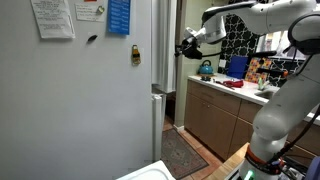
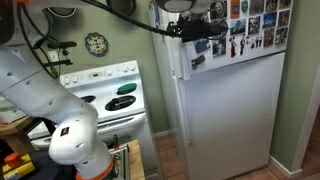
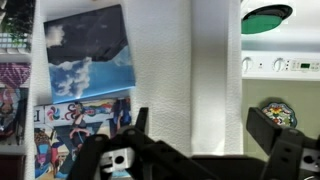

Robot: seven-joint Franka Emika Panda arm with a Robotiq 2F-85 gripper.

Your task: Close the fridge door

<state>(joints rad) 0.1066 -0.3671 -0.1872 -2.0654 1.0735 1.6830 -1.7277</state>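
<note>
Standing edge-on in an exterior view, the fridge door (image 1: 167,40) is showing as a narrow white vertical strip at the top of the fridge. It is running right beside the broad side wall (image 1: 80,110), which is carrying papers (image 1: 52,18) and a blue sheet (image 1: 119,15). Below it the lower door (image 1: 157,125) is sitting further back than it. Seen from the front in an exterior view, the fridge door (image 2: 225,45) is wearing a crowd of photos (image 2: 262,18); it is slightly ajar.

The gripper (image 1: 184,46) is hovering just beside the door's outer edge, high up, and contact cannot be made out. In the wrist view the gripper (image 3: 200,125) is holding its two fingers (image 3: 262,128) wide apart with nothing between them, facing a white textured surface.

The arm (image 1: 270,20) is reaching in above a counter (image 1: 225,95) that is bearing a teal kettle (image 1: 205,68). In an exterior view a white stove (image 2: 105,95) with a green pan (image 2: 125,88) is standing beside the fridge.
</note>
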